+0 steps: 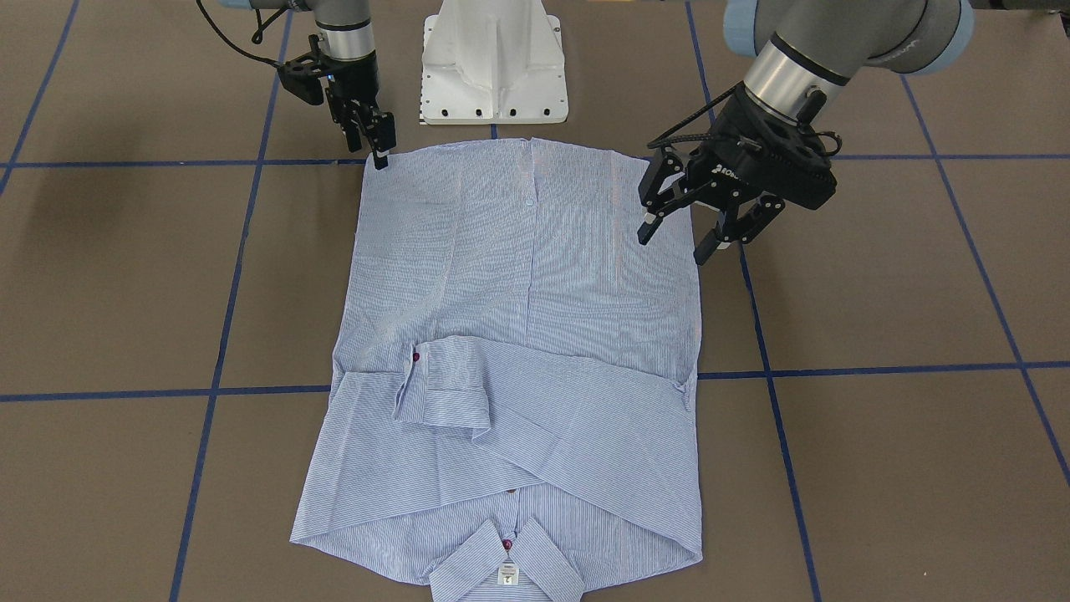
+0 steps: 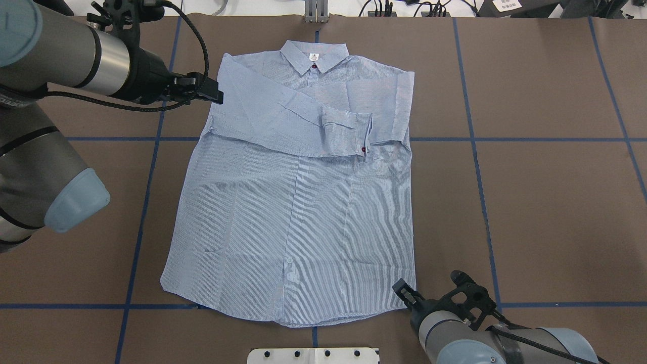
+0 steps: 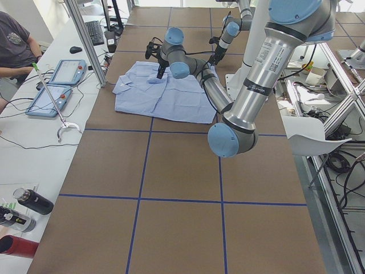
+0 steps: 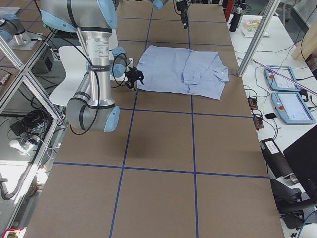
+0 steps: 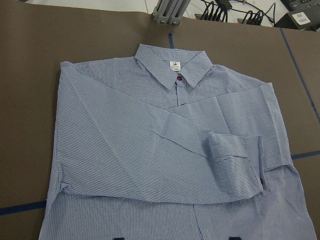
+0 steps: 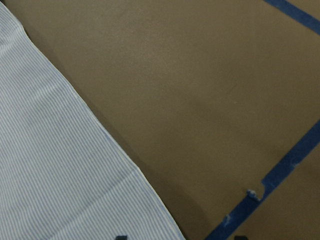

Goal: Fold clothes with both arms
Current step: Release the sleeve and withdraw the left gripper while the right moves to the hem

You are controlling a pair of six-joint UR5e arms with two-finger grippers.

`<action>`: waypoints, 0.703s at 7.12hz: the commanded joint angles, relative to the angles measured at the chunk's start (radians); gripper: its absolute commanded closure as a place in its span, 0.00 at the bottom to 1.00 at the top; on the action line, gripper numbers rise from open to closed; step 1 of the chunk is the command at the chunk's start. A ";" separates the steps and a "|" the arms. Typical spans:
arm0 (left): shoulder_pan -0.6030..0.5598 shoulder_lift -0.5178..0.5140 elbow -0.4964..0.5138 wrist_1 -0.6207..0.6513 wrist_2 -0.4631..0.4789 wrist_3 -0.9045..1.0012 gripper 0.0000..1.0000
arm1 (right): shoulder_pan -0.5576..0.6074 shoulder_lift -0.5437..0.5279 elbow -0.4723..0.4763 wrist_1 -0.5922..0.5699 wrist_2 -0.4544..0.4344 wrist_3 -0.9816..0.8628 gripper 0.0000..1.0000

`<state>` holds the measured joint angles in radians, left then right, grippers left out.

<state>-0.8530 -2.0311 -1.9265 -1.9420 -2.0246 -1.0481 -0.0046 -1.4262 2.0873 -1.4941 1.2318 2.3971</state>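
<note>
Robotics lab, tape-gridded table (image 4: 158, 144), teach pendants (image 4: 293, 106)

Striped blue shirt (image 1: 518, 318) lying flat, sleeves folded across chest

The front-facing view's bottom edge clips the collar (image 1: 468, 573) of the light blue-and-white striped button-up shirt (image 1: 518, 276), and the print on its small white neck label (image 1: 507, 574) is too small to read. In its wrist view the black two-finger left claw (image 1: 673, 247) shows only as dark fingertips (image 5: 118, 238) at the bottom edge, which also cuts off the shirt's lower half. The right claw (image 1: 380, 157) shows likewise in its own.
</note>
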 commanded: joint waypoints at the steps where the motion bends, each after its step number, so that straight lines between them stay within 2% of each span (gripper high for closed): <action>1: 0.000 0.000 -0.003 0.000 0.001 -0.001 0.25 | -0.005 0.003 -0.003 -0.002 0.000 0.000 0.23; 3: 0.000 0.000 -0.003 0.000 0.001 0.002 0.25 | -0.008 0.045 -0.007 -0.024 -0.002 0.000 0.23; 5: 0.000 0.000 -0.003 0.000 0.001 0.000 0.25 | -0.008 0.107 -0.024 -0.127 0.000 0.000 0.26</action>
<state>-0.8529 -2.0310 -1.9297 -1.9420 -2.0233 -1.0474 -0.0116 -1.3486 2.0732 -1.5691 1.2313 2.3976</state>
